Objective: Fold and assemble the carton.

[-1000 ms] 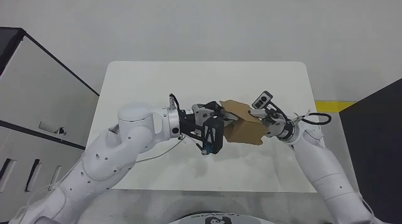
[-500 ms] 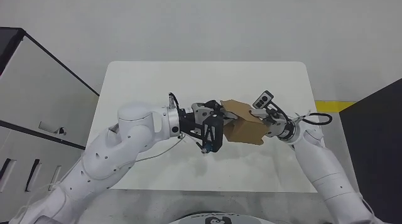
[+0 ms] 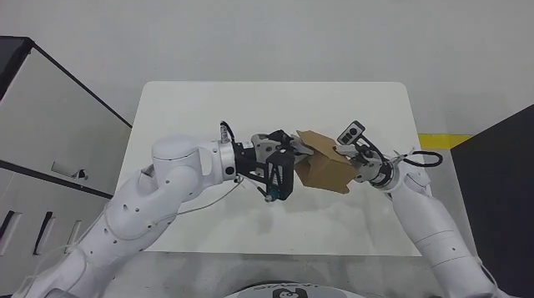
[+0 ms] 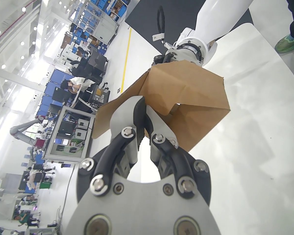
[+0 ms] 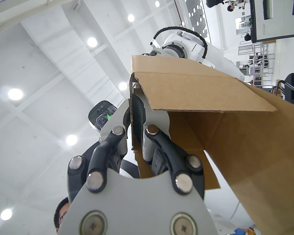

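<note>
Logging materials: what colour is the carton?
The carton is plain brown, clearest in the left wrist view.

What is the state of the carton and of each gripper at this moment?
carton: partly folded, flaps not yet closed, held by the right gripper alone.
left gripper: shut with nothing between its fingers, at the carton's open side.
right gripper: shut on a cardboard edge at the opposite side of the carton.

support: white table (image 3: 200,106) | shape: rectangular, rounded corners | on top: carton (image 3: 324,166) over centre-right, contact with surface not discernible
</note>
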Available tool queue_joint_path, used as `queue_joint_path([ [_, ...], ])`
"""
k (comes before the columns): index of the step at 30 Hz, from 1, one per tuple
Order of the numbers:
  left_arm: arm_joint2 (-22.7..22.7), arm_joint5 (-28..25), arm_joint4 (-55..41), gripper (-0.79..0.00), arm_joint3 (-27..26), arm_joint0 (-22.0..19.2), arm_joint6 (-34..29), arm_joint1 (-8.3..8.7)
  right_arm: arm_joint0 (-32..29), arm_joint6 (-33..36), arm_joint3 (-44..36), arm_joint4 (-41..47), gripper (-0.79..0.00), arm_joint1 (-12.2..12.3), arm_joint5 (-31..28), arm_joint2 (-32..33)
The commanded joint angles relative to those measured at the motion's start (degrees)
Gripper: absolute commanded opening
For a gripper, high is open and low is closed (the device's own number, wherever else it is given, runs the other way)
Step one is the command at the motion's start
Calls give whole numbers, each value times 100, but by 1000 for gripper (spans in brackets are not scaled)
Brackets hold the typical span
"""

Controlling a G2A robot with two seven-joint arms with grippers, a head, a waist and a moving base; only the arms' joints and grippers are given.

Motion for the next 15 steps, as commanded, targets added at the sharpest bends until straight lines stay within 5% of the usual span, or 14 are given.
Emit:
queue_joint_path([
  [1, -55, 7, -4, -785, -34, 42, -11, 11, 1, 9, 10, 6, -785, 1, -4, 10],
  [15, -755, -11, 93, -785, -456, 308, -244, 126, -35, 39, 45, -15, -785, 21, -62, 104],
])
